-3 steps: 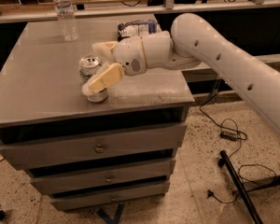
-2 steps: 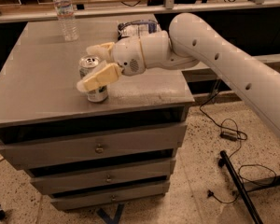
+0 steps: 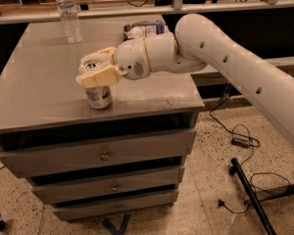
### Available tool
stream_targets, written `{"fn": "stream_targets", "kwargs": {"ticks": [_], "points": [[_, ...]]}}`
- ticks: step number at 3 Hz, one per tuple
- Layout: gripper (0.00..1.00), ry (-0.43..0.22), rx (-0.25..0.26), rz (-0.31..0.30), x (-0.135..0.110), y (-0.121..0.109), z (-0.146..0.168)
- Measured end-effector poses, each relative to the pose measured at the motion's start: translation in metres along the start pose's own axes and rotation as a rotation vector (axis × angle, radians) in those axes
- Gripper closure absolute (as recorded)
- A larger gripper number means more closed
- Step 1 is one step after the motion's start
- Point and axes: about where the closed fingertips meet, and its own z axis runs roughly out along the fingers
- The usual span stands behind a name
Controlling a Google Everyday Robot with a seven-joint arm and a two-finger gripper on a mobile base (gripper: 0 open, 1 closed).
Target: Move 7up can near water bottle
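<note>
Grey drawer cabinet (image 3: 49,102) on speckled floor, cables at 4 o'clock. White arm (image 3: 245,77) reaches in from 3 o'clock, forearm slanting up-left towards cabinet top, wrist level. Gripper (image 3: 96,67) near front edge, cream fingers (image 3: 99,76) closing around top of 7up can (image 3: 98,93); can upright, base on cabinet top. Water bottle (image 3: 68,13) stands at 11 o'clock back corner, well apart from can. Snack bag (image 3: 143,30) behind wrist at 12 o'clock.
</note>
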Motion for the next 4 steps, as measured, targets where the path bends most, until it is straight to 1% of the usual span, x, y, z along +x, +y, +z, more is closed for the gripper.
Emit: {"fn": "stream_targets", "kwargs": {"ticks": [1, 2, 3, 4], "points": [[0.96, -0.009, -0.003, 0.002, 0.000, 0.003, 0.001], [1.00, -0.051, 0.005, -0.015, -0.013, -0.016, -0.013], [1.00, -0.069, 0.057, -0.054, -0.051, -0.051, -0.039], [1.00, -0.069, 0.179, -0.074, -0.110, -0.099, -0.071]]}}
